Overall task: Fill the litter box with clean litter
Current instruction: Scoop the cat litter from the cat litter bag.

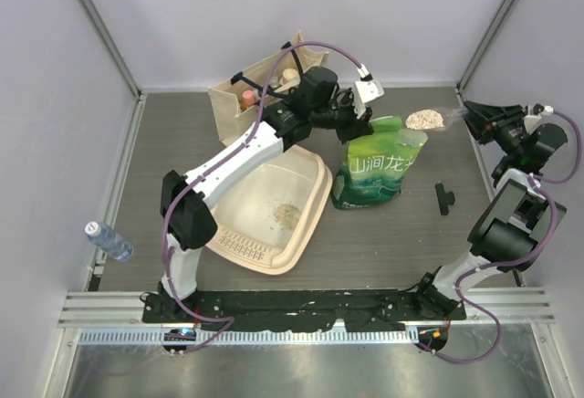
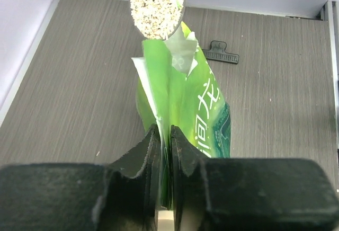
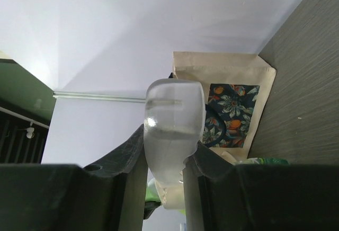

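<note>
Litter box (image 1: 246, 199) is the biggest thing here. It lies flat, left of the middle in the top view, with only a small heap of clean litter (image 1: 287, 213) on its floor. It looks like stiff, light plastic. Its wide rim would be the best place to hold it, but I think it needs no moving now.

Just right of it, near the middle of the frame, stands the green bag (image 1: 379, 174). It is thin, soft and floppy, and I think it would sag if let go. The left gripper (image 2: 164, 135) has the bag's top edge between its fingers, which are very close together. From the wrist view it is hard to say how tight the pinch is.

At the upper right of the top view, the right gripper (image 3: 164, 154) is closed around the handle of a clear scoop (image 1: 429, 119). The scoop is heaped with litter. It hangs just to the upper right of the bag's top, well apart from the box.

The litter is loose like sand. It will likely slide off if the scoop tips, so the scoop should stay level until it is over the box.

A small black clip (image 1: 443, 198) lies at the right, near the bag.
</note>
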Robot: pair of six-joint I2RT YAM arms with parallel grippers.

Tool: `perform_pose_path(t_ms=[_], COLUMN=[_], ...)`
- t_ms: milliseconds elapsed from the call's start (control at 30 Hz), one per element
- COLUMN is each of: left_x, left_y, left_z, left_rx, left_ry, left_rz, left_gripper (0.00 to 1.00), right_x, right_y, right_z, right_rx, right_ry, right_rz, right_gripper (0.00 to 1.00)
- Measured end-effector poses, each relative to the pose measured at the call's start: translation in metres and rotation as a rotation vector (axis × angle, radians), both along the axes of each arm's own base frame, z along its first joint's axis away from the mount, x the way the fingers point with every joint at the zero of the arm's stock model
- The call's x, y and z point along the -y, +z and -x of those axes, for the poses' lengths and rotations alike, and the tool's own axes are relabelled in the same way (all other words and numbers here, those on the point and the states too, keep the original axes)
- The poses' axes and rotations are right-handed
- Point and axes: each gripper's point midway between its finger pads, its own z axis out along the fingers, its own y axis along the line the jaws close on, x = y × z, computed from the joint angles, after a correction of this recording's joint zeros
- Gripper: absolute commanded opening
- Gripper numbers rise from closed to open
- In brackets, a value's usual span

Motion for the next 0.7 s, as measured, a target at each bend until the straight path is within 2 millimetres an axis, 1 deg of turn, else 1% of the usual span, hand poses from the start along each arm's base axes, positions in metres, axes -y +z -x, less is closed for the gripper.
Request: perform_pose_path(t_ms=[67,100,133,167,233,333,367,500,567,700], left_x=[-0.001,-0.002,-0.003,-0.004,-0.007,-0.010,-0.011,-0.016,-0.022,-0.036], left_y=[0.001,0.003,0.004,0.006,0.012,0.021,0.025,0.038,0.045,0.056], left_z=[-0.001,-0.001,-0.002,-0.002,-0.003,-0.003,-0.003,-0.004,-0.004,-0.003], left_rx=[0.005,0.008,0.012,0.016,0.026,0.045,0.053,0.079,0.092,0.117], left_ry=[0.002,0.004,0.005,0.006,0.010,0.018,0.021,0.043,0.058,0.088], left_rz=[0.000,0.001,0.003,0.005,0.012,0.024,0.029,0.046,0.053,0.063], left_gripper=[0.34,0.44,0.49,0.57,0.62,0.78,0.81,0.82,0.83,0.85], right_x=[0.000,0.000,-0.001,-0.001,0.000,0.002,0.004,0.008,0.008,0.001], right_y=[-0.001,-0.001,0.000,0.000,0.001,0.006,0.009,0.021,0.027,0.037], right_z=[0.000,0.001,0.001,0.001,0.000,-0.003,-0.004,-0.009,-0.012,-0.018], right_rx=[-0.013,-0.018,-0.021,-0.022,-0.026,-0.030,-0.029,-0.025,-0.024,-0.018], right_ry=[0.000,0.000,0.001,0.000,0.000,-0.006,-0.010,-0.021,-0.022,-0.008], right_rz=[-0.010,-0.013,-0.015,-0.016,-0.018,-0.019,-0.018,-0.015,-0.014,-0.002], right_gripper=[0.01,0.01,0.01,0.01,0.01,0.01,0.01,0.01,0.01,0.01])
